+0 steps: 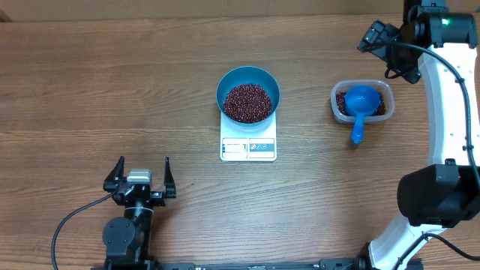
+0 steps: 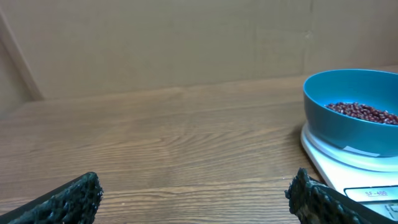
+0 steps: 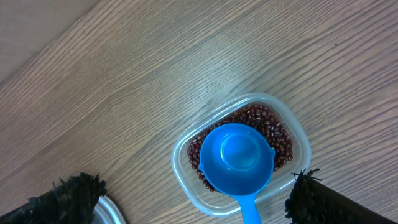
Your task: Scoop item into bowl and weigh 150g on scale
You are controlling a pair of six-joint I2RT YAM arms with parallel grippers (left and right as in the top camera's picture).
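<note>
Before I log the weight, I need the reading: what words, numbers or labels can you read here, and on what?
On the scale: display and button marks too small to read from overhead; a short print in the left wrist view is blurred.
On the bowl, tub and scoop: no text seen.

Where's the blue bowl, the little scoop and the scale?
blue bowl (image 1: 248, 76), overhead view, bare inner wall near the far rim.
scoop (image 3: 238, 154), right wrist view, middle of its cup.
scale (image 1: 248, 149), overhead view, front panel.
</note>
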